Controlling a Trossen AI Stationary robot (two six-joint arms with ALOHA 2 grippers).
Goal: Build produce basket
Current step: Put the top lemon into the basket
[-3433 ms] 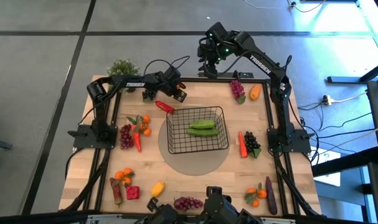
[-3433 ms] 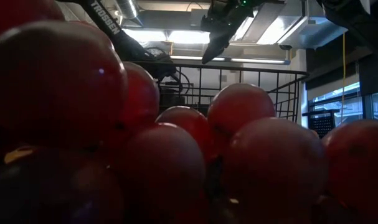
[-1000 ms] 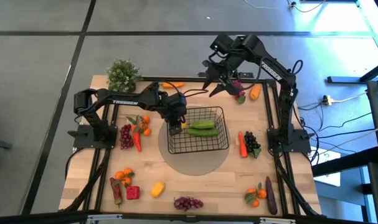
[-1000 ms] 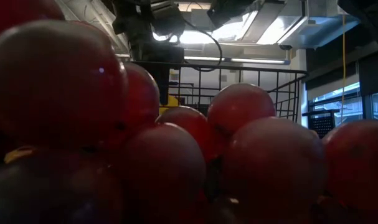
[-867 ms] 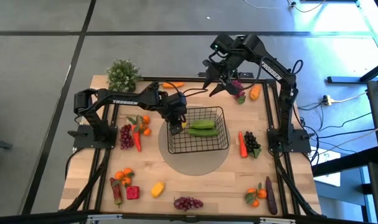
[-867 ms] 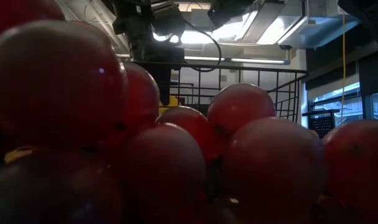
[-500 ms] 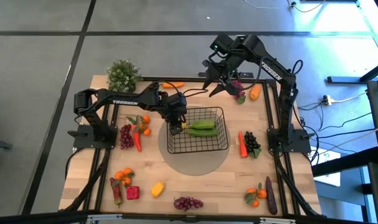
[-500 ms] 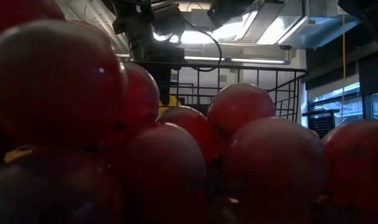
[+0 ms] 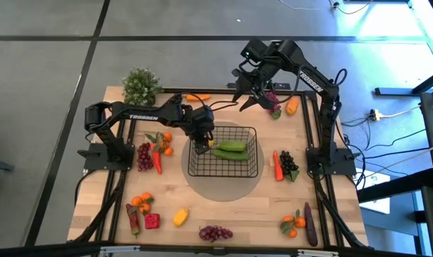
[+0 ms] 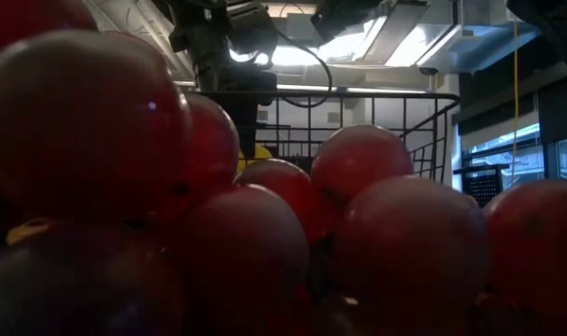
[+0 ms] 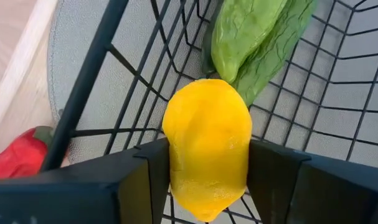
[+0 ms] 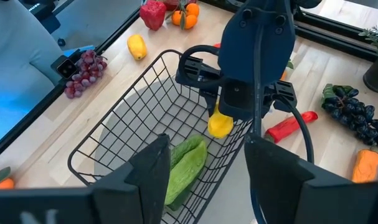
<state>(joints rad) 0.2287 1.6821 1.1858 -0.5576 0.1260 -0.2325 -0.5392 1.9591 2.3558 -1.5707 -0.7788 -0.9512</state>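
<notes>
The black wire basket [image 9: 234,165] stands on a grey round mat at the table's middle, with green produce [image 9: 230,148] lying on its floor. My left gripper [image 9: 201,146] reaches down just inside the basket's left wall and is shut on a yellow lemon [image 11: 207,155]. The lemon [image 12: 220,124] also shows in the right wrist view, beside the green pieces [image 12: 185,165]. My right gripper [image 9: 248,96] hangs open, high above the table's far edge, with nothing between its fingers. A red pepper [image 12: 291,124] lies on the table outside the basket's left wall. My left gripper pinches the lemon's two long sides [image 11: 176,168] between its two fingers [image 11: 145,180], which slant down from the table's left. The lemon points down along the fingers, inside the basket. Whether its lower end touches the mesh, I cannot tell.
Produce lies all around the basket: grapes [image 9: 145,155] and oranges at the left, purple grapes [image 9: 272,102] and an orange piece [image 9: 292,106] at the far right, dark grapes [image 9: 289,164] at the right. A potted plant [image 9: 140,84] stands far left. Red grapes [image 10: 171,215] fill the low view.
The basket has shifted a little toward the table's left and near edges, and its rim stands higher and more level in the low view. My left gripper has moved over into the basket and now holds the lemon.
</notes>
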